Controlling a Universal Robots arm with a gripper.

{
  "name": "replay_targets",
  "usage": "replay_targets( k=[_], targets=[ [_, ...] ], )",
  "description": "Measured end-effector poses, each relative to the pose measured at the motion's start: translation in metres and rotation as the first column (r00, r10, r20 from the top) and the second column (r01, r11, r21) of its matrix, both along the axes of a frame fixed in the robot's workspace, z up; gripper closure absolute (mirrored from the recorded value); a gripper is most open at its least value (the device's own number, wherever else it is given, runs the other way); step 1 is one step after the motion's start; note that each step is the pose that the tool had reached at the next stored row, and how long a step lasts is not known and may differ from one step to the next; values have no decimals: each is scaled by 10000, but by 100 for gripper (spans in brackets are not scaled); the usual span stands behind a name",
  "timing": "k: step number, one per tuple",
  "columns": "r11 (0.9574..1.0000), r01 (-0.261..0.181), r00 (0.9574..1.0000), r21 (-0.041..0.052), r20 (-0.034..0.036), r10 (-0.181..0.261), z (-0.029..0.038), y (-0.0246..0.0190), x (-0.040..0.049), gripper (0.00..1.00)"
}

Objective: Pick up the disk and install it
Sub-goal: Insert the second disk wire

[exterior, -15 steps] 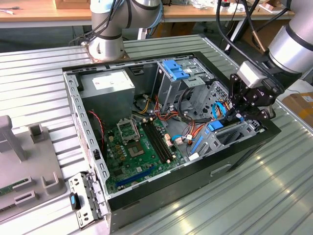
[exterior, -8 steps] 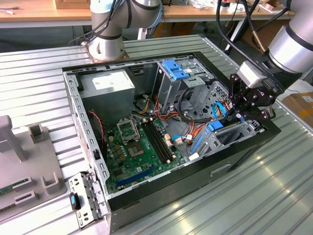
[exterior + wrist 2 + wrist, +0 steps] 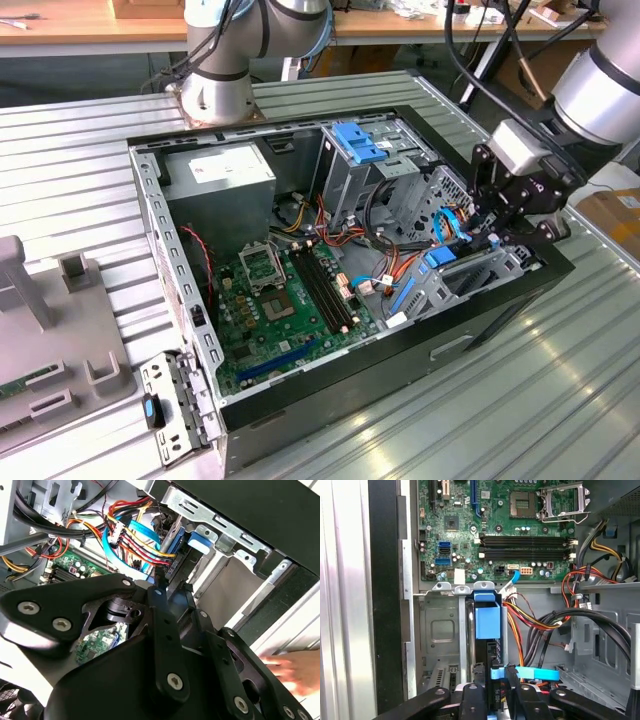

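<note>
We see the gripper (image 3: 487,236) lowered into the open computer case (image 3: 180,290) at the drive bay near the case's edge toward the exterior view's right; in the first wrist view its two black fingers (image 3: 472,700) stand on either side of the disk (image 3: 493,680), which sits on edge in the bay slot with its blue carrier frame showing at the end and a blue cable reaching out to the right just by the fingertips; the fingers look closed against the disk's sides, gripping it; in the second wrist view the fingers (image 3: 159,595) reach down into the bay (image 3: 220,575) beside the red, yellow and blue cables (image 3: 127,537); the motherboard (image 3: 285,300) covers the case floor, the grey power-supply box (image 3: 220,180) sits in the far corner of the case, and a metal drive cage with a blue latch (image 3: 360,145) stands along the far edge; a person's hand (image 3: 295,667) rests on the ribbed metal tabletop (image 3: 480,400) outside the case
</note>
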State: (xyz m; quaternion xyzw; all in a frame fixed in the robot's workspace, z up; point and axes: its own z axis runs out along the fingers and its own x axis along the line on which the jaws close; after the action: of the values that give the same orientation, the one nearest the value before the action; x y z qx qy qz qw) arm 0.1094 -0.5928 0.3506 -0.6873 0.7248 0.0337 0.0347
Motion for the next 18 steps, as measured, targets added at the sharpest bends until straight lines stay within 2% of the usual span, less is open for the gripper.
replay_targets(
  k=[2,5,6,7,10,14,15,16,18],
  targets=[
    [10000,0,10000,21,0,0,133,0,0,70],
    [10000,0,10000,66,7,0,203,0,-4,70],
    [9999,1,10000,130,9,-1,225,0,-8,70],
    [9999,0,10000,159,10,0,234,0,-8,70],
    [9999,1,10000,162,11,-1,233,0,-16,70],
    [9999,-9,10000,161,19,9,234,11,-93,70],
    [9999,-19,10000,161,18,19,235,30,-109,70],
    [9999,-39,10000,161,19,39,236,72,-113,70],
    [9999,-44,10000,158,18,43,251,96,-113,70]
  ],
)
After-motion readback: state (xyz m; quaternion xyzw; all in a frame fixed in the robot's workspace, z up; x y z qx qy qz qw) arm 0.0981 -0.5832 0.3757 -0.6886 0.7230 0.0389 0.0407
